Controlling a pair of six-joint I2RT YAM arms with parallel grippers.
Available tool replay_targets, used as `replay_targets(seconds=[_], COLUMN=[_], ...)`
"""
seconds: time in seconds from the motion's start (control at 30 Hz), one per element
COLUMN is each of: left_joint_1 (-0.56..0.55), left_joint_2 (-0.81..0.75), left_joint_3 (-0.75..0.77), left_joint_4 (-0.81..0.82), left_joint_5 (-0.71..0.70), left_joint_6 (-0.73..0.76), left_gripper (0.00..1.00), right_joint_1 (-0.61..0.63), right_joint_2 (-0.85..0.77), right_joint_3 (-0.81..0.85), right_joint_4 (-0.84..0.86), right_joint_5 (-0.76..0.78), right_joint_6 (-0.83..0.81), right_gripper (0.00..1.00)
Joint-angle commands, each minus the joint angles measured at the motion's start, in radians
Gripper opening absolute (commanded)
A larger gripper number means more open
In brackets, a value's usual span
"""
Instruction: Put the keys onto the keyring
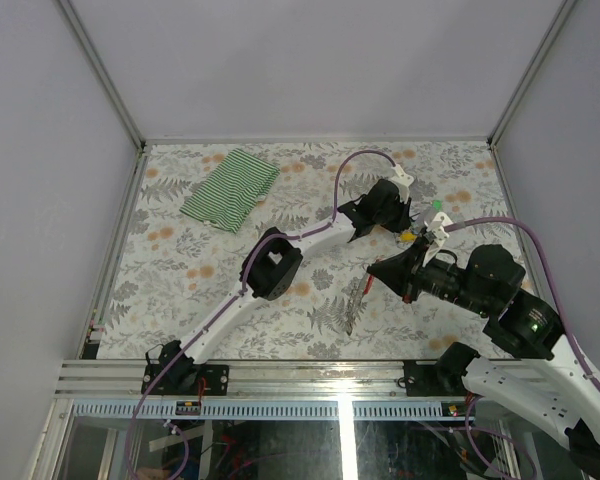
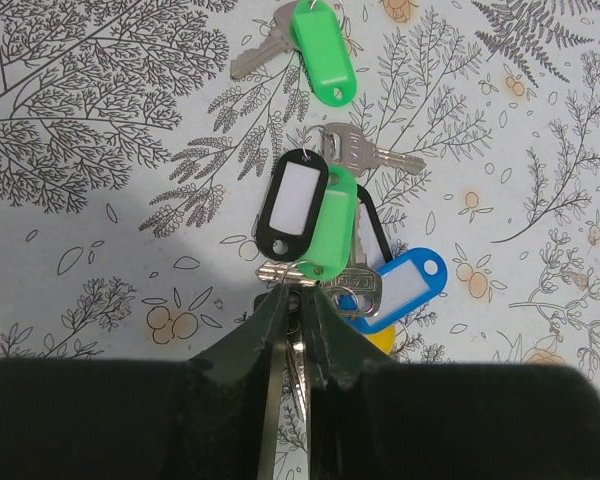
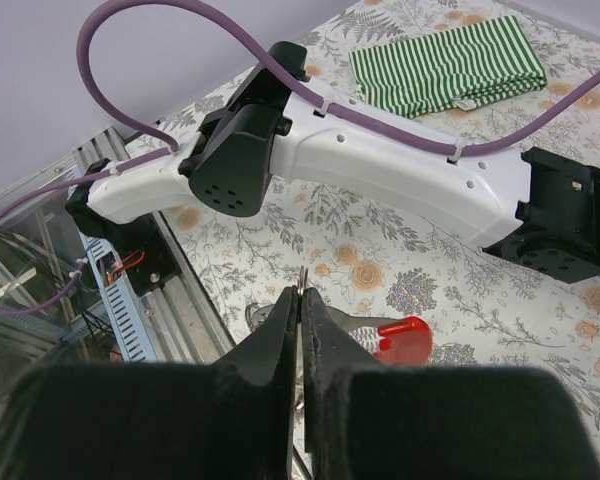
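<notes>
- The left claw (image 2: 295, 292) fills the bottom of its wrist view. Its fingers are nearly together, pinching a thin silver blade that runs up into the keys (image 2: 358, 288).
- The keys lie bunched on the table (image 2: 80, 230), touching the fingertips. A black-framed white tag (image 2: 292, 205) is overlapped by a green tag (image 2: 335, 235), with a blue tag (image 2: 408, 285) to their right.
- A silver key (image 2: 365, 155) ringed to the black-framed tag lies at the bunch's far side. A second green tag (image 2: 322, 50), with its own key, lies apart near the top edge.
- The right claw (image 3: 300, 292) is pressed shut with a thin metal sliver between its fingers.
- Just past those fingers is the red part of the keyring (image 3: 405, 338), joined to a silvery strip. The sliver seems to belong to the keyring, though the view is too tight to be sure.
- From above, both claws sit close together right of the table's middle.
- The striped cloth (image 1: 230, 188) lies at the far left, well apart from them.
</notes>
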Motion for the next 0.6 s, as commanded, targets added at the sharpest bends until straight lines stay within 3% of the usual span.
replay_targets(seconds=[0.0, 0.1, 0.57], left_joint_1=[0.007, 0.008, 0.037], left_joint_2=[0.01, 0.004, -0.231], left_joint_3=[0.029, 0.023, -0.129], left_joint_4=[0.061, 0.064, 0.099], left_joint_5=[-0.015, -0.015, 0.033], left_joint_6=[-0.007, -0.009, 0.083], left_gripper=[0.09, 0.0, 0.0], right_joint_1=[0.004, 0.005, 0.005], right_joint_2=[-0.012, -0.012, -0.028], right_joint_3=[0.029, 0.029, 0.023], right_joint_4=[0.039, 0.038, 0.034], right_joint_5=[0.02, 0.019, 0.038], right_joint_6=[0.001, 0.001, -0.006], right_gripper=[0.0, 0.0, 0.0])
